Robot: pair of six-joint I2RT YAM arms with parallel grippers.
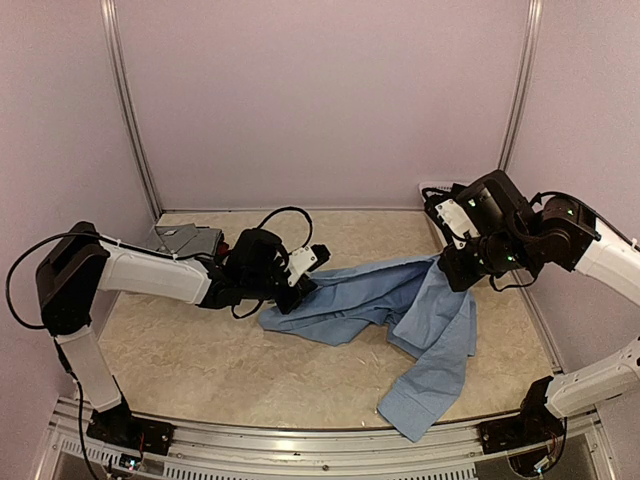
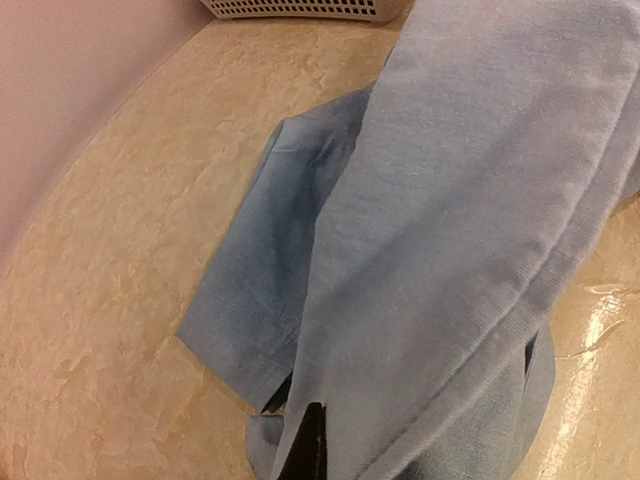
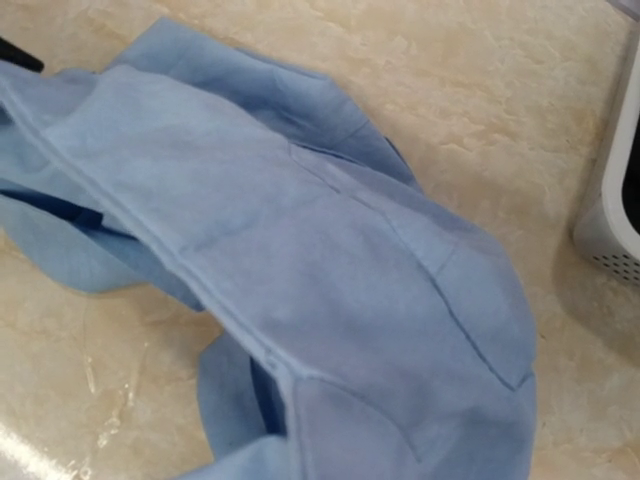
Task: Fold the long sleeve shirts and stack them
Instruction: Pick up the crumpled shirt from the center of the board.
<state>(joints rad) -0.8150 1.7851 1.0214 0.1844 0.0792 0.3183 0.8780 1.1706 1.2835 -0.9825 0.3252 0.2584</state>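
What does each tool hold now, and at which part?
The left tool and the right tool both pinch the light blue shirt, one at each end.

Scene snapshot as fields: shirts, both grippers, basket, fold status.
light blue button-up shirt: unfolded, strung between both grippers, a sleeve trailing on the beige table
left gripper: shut on the shirt's left end
right gripper: shut on the shirt's right end, lifted off the table
grey cloth shirt: back left, behind the left arm
white plastic mesh basket: back right corner
fold: not yet done
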